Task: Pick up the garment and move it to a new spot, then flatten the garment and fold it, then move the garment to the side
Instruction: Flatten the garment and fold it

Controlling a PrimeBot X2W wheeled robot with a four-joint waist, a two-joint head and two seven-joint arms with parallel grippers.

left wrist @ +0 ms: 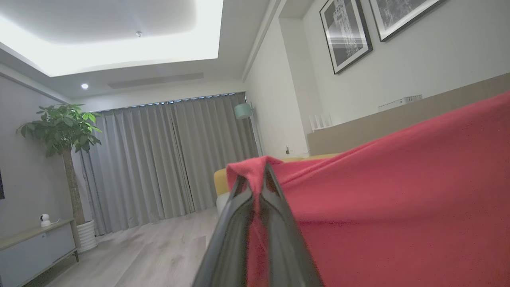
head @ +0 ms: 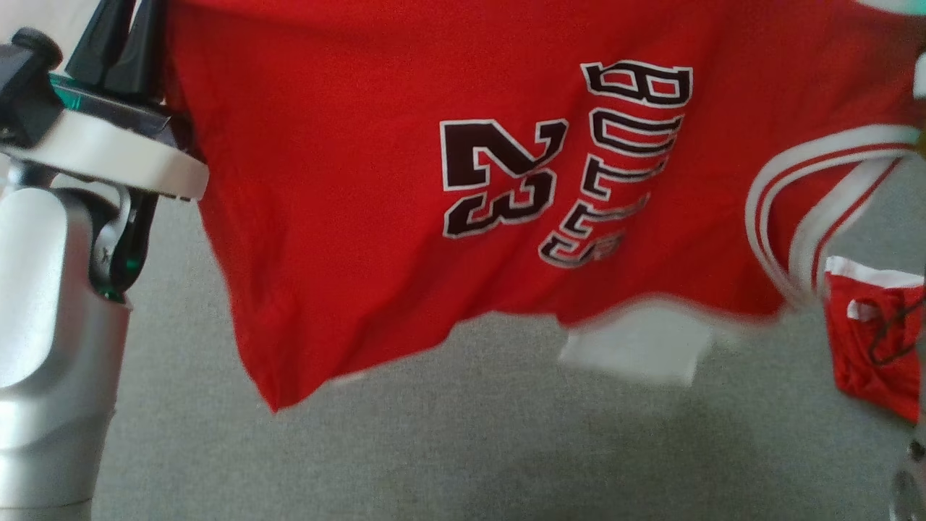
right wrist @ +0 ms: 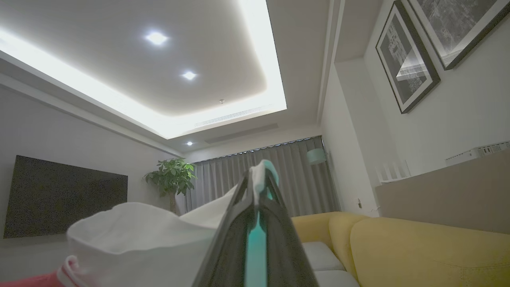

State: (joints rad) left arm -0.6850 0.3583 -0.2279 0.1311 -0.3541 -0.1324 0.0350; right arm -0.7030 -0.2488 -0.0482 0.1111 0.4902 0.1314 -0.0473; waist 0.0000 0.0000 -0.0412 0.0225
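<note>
Red jersey (head: 347,239) hangs spread in the air, your left gripper (left wrist: 255,175) pinching a red corner, your right gripper (right wrist: 259,175) pinching white trim. Pickup looks done; laying it on the grey surface (head: 470,449) below, flattening, folding and shifting aside remain.

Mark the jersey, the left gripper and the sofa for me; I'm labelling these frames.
jersey (head: 347,217): head view, plain red cloth left of the 23.
left gripper (left wrist: 254,177): left wrist view, midway between the jaws' tips, pinching red cloth.
sofa (right wrist: 418,255): right wrist view, yellow arm cushion.
</note>
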